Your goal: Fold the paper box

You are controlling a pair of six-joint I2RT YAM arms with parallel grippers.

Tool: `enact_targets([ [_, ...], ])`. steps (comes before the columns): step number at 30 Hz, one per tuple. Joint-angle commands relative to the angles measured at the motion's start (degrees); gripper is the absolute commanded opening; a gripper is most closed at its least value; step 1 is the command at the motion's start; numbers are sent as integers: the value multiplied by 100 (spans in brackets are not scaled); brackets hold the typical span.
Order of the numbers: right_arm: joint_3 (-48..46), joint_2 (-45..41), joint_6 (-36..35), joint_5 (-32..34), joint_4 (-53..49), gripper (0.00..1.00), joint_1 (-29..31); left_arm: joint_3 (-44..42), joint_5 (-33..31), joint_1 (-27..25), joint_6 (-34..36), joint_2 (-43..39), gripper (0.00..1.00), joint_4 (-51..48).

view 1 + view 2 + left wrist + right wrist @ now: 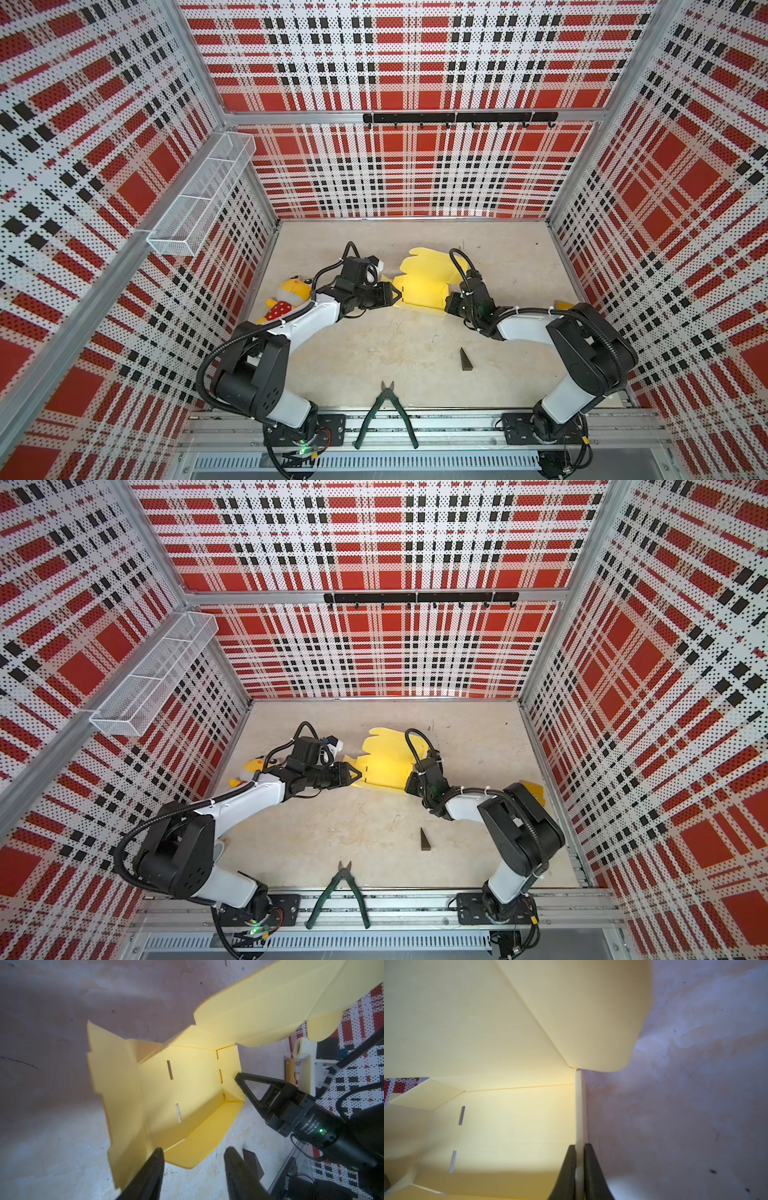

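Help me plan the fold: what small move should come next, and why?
Probably ease the left gripper forward to close on the near flap of the box; its jaws stand open, holding nothing, just short of it, while the right gripper pinches the far wall.

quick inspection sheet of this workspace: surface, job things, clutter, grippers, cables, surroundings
surface: beige table, scuffed and stained
job's things: paper box at far middle, half folded, side walls partly up, lid flap open
clutter: plush toy by the left arm; pliers at the near edge; black wedge; orange-yellow piece behind the right arm
grippers: left gripper open at the box's left side, holding nothing; right gripper shut on the box's right wall
cables: black hoses loop along both arms
surroundings: plaid perforated walls; wire basket on the left wall; hook rail at the back
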Motion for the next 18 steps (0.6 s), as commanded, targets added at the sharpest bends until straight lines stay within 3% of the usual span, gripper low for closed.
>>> enact_targets([
  [1,198,73,156,135,8,11,42,115,99,-101,79,68,51,144],
  [18,338,196,130,88,26,11,234,251,-82,-201,-231,603,50,545],
])
